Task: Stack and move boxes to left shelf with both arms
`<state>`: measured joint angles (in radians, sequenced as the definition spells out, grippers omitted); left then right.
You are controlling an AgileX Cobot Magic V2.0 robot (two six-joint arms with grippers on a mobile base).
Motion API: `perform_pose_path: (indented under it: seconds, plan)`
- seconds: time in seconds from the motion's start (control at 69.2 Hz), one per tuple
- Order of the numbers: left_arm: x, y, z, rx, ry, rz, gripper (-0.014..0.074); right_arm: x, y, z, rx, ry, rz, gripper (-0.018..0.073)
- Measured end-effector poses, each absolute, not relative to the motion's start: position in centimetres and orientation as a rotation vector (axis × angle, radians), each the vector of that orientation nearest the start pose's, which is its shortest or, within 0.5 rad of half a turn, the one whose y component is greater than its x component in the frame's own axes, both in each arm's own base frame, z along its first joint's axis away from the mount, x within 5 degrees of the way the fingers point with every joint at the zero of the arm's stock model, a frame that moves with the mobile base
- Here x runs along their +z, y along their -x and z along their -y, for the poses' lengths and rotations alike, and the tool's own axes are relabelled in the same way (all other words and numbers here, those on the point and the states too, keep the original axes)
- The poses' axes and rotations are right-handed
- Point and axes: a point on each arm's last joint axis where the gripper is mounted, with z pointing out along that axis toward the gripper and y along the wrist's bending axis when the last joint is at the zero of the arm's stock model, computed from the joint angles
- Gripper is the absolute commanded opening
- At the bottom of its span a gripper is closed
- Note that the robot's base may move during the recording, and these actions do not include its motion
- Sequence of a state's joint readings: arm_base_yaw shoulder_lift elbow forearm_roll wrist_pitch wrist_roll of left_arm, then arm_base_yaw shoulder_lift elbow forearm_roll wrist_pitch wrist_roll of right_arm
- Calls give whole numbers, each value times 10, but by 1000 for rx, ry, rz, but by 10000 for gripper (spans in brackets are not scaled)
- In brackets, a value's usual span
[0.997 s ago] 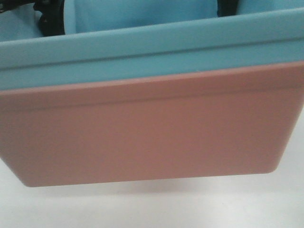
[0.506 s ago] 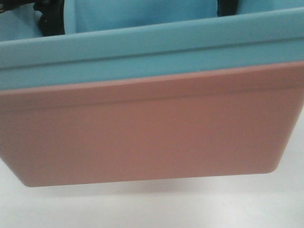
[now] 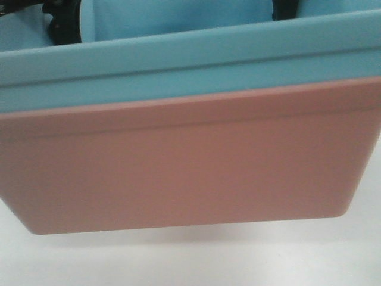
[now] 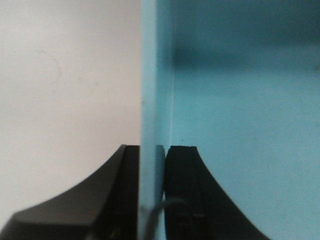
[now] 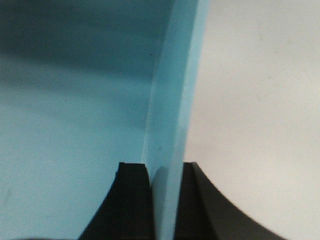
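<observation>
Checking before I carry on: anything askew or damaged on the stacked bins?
Nothing stands out. The blue bin sits nested in the pink bin, rims parallel; left tool and right tool each clamp a blue side wall.

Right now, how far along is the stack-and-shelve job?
Done: the light sky-blue plastic bin sits nested in the salmon-pink plastic bin. In hand: the left pincer and the right pincer each clamp a wall of the blue bin, one finger on either side. To do: no shelf shows in any view, so the carry and placing remain.
</observation>
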<state>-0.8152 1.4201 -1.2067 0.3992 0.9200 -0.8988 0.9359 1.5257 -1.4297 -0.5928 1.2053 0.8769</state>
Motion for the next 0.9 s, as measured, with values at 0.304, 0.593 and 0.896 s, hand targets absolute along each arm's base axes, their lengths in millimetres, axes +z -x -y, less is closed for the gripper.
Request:
perform_pose_path:
  seconds: [0.304,0.593,0.896]
  plan:
    - [325,-222,194,-189,-95,-2511,-10,356,-221,-220,-113,215,-2456,53]
    - [325,-222,194,-189,-95,-2511,-10,356,-221,-220,-112,214,-2457,53]
    - [325,-222,195,-189,-97,-2511,-10,356,-221,-220,-111,212,-2457,53]
